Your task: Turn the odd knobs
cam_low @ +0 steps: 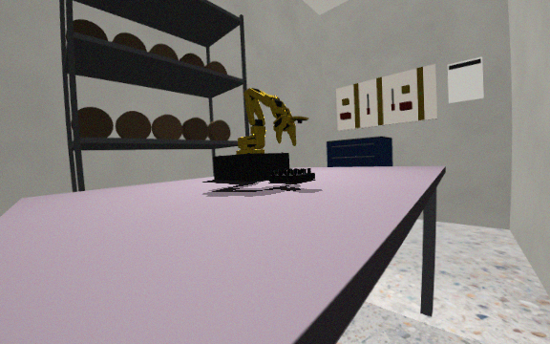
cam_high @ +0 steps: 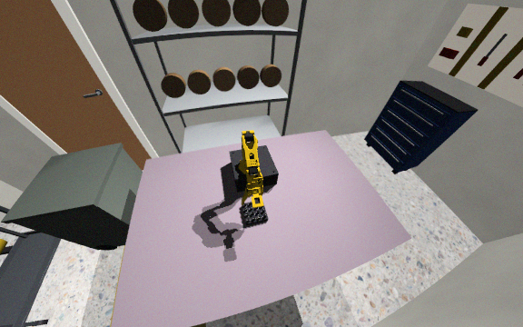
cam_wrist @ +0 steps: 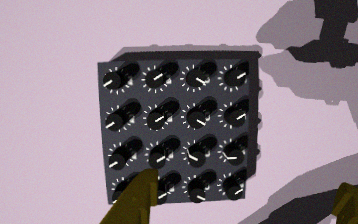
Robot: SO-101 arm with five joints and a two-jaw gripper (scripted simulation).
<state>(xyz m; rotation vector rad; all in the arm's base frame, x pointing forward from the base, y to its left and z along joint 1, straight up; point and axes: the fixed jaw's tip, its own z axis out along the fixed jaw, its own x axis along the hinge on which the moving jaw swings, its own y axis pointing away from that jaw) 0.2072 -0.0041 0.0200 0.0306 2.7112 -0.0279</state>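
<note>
The dark knob box [cam_wrist: 179, 129] lies flat on the pink table, with four rows of four black knobs, each with a white pointer line. It also shows in the top view [cam_high: 254, 213] and in the exterior view [cam_low: 292, 175]. My gripper [cam_wrist: 240, 202] hangs well above the box and is open and empty. Its left finger tip [cam_wrist: 136, 192] covers part of the bottom row in the wrist view; the right finger [cam_wrist: 354, 204] is off the box's right side. In the exterior view the gripper [cam_low: 288, 125] is clearly above the knobs.
The arm's black base [cam_high: 254, 167] stands just behind the box. The arm's shadow [cam_high: 218, 222] falls to the left of the box. A metal shelf [cam_high: 216, 68] stands behind the table, a grey cabinet [cam_high: 75, 191] to its left, a blue drawer chest [cam_high: 418, 123] to its right.
</note>
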